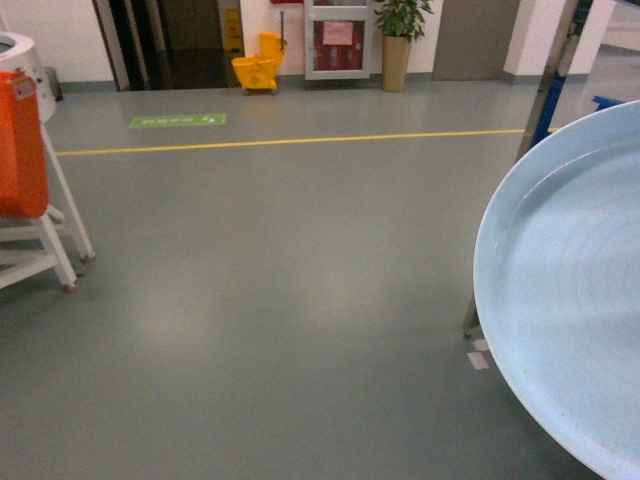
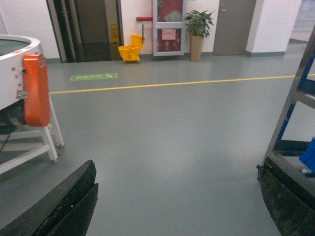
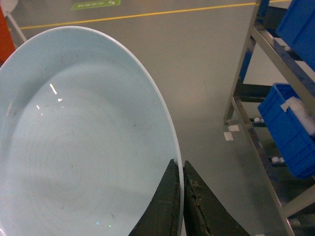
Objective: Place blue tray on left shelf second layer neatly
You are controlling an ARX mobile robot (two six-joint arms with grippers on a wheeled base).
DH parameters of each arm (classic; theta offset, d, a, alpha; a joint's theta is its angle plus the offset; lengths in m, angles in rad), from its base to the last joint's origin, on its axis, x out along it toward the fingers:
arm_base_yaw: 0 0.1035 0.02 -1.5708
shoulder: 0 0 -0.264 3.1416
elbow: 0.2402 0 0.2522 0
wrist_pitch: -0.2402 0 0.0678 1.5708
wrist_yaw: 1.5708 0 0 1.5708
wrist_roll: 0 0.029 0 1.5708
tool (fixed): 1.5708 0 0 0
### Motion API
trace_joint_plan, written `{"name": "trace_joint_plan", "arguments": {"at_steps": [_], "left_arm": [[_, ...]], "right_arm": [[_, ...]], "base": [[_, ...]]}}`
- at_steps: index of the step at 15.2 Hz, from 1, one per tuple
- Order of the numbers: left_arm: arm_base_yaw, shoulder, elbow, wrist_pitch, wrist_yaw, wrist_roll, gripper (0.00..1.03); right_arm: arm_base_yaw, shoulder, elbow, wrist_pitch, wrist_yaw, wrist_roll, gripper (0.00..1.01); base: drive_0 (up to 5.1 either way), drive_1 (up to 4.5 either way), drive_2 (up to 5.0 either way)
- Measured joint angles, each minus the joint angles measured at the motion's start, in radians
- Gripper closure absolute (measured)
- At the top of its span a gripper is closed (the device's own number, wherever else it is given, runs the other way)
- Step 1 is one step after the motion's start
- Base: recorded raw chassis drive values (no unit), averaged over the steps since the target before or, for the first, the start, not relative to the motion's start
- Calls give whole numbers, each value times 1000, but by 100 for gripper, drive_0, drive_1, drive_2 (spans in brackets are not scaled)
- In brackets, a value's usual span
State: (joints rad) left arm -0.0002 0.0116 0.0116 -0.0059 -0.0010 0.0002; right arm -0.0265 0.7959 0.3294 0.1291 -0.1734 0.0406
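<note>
The right tool (image 3: pixel 178 196) pinches the rim of the blue tray (image 3: pixel 83 147), holding it in the air above the floor beside the steel rack (image 3: pixel 256 113), likely for carrying to the shelf. The left tool (image 2: pixel 177 206) hangs spread wide, holding nothing.

Grey floor (image 1: pixel 280 300), yellow line (image 1: pixel 290 141), potted plant (image 1: pixel 400 40), possibly elevator doorway.
</note>
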Motion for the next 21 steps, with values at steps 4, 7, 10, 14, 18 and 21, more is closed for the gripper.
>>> {"name": "trace_joint_plan", "arguments": {"at_steps": [4,7,10,14,18,21], "left_arm": [[0,0,0,0,-1,0,5],[0,0,0,1,0,0,5],[0,0,0,1,0,0,5],[0,0,0,2,1,0,5],[0,0,0,1,1,0,5],[0,0,0,2,1,0,5]], "right_arm": [[0,6,0,-1,3,-1,99],[0,5,0,-1,1,0,99],[0,4,0,-1,1,0,99],[0,1,0,-1,0,0,99],[0,0,0,-1,0,0,99],[0,0,0,-1,0,0,99]], "base": [[-148,-6,-290],[-144,-144,-144],[-155,-155,-155],[-489,97,-119],[-623,234,-98],[-585,274,-156]]}}
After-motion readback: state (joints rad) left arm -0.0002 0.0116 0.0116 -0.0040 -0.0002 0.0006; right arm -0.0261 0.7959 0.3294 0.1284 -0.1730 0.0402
